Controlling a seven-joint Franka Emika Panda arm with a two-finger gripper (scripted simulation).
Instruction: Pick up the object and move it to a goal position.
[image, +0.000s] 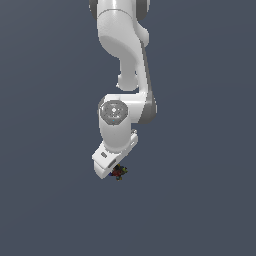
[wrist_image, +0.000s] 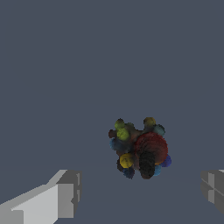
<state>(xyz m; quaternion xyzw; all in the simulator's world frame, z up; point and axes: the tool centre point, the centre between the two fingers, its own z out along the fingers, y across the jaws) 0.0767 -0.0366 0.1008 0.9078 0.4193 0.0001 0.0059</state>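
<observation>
Below, the gripper (wrist_image: 140, 192) hangs spread wide over the grey floor (image: 45, 200), grasping nothing. Its fingers (wrist_image: 65, 192) stand apart on either side of the clump (wrist_image: 140, 148), not touching it. No writing shows anywhere.

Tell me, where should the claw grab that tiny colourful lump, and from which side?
Across its middle, coming straight down from above. The lump is a small knobbly clump with no handle, and in the wrist view it already sits between the gripper's open fingers, so closing on the dark red bulge looks best.
</observation>
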